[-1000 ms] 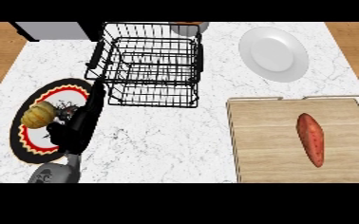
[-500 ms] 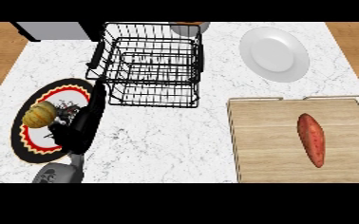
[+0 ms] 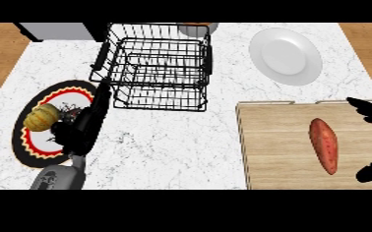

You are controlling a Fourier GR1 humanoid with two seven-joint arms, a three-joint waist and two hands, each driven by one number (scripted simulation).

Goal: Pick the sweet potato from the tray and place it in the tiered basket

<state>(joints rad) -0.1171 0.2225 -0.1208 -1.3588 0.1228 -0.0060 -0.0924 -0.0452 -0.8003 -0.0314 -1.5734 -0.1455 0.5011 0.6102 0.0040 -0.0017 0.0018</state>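
The reddish sweet potato (image 3: 324, 145) lies lengthwise on the wooden tray (image 3: 280, 147) at the lower right. My right hand (image 3: 359, 106) only shows as black fingertips at the right edge, one part above the sweet potato's far end and another near its lower end, spread apart and not touching it. The black wire tiered basket (image 3: 156, 73) stands at the upper middle of the counter. At the lower left, my left hand (image 3: 78, 128) rests open with straight fingers pointing up, over the edge of a patterned plate.
A white plate (image 3: 286, 55) lies beyond the tray, right of the basket. The patterned plate (image 3: 25, 150) at the left carries a yellow squash (image 3: 40, 118). A bowl (image 3: 197, 28) sits behind the basket. Bare marble counter lies between basket and tray.
Black tips of my right hand have come into view at the right edge beside the sweet potato. My left hand has barely shifted. The sweet potato has not moved.
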